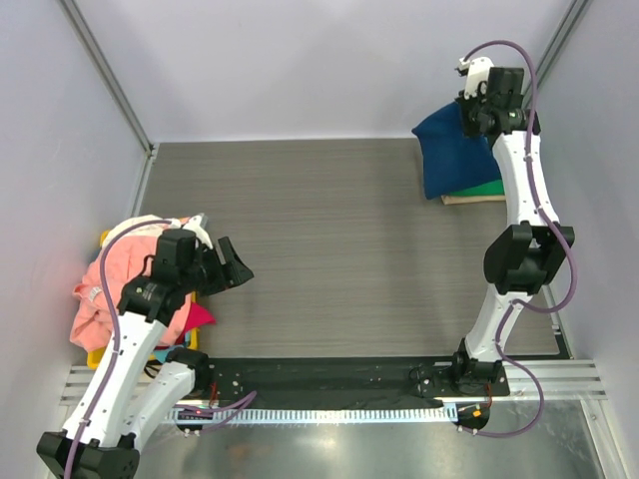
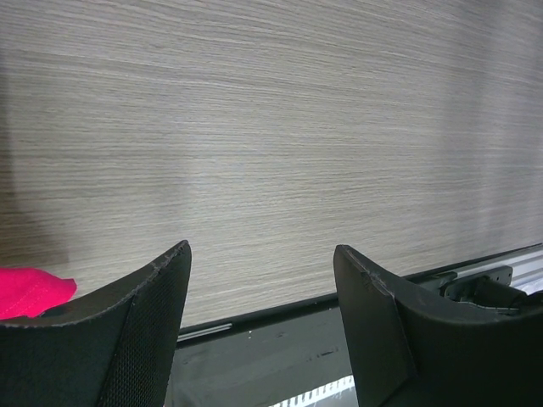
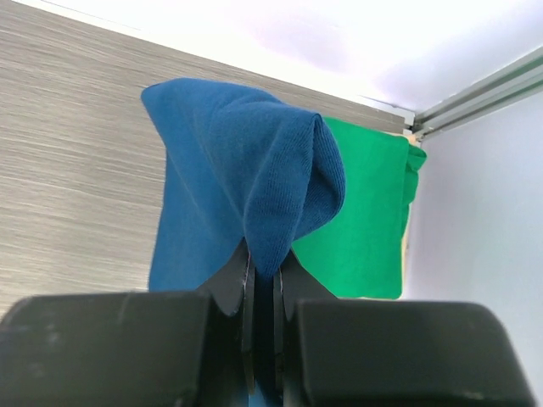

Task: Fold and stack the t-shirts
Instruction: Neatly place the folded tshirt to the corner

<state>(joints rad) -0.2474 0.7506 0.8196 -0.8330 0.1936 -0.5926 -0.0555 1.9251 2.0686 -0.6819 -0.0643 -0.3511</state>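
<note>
At the near left edge of the grey wood-grain surface (image 1: 349, 249), a crumpled salmon pink cloth tee (image 1: 120, 264) and a magenta cloth tee (image 1: 200, 317) lie heaped and unfolded. The left hand (image 1: 235, 267) hovers beside them, spread and holding nothing. In the far right corner, the right hand (image 3: 263, 267) pinches a fold of the navy blue cloth tee (image 3: 229, 170) above the folded plain green tee (image 3: 365, 212) on a folded tan tee (image 1: 469, 200). By my reckoning two shirts are stacked, a third is arriving, and the heap remains.

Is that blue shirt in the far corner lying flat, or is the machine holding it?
Held. The right end effector is shut on a pinched fold of the blue shirt, bunched above the green shirt.
</note>
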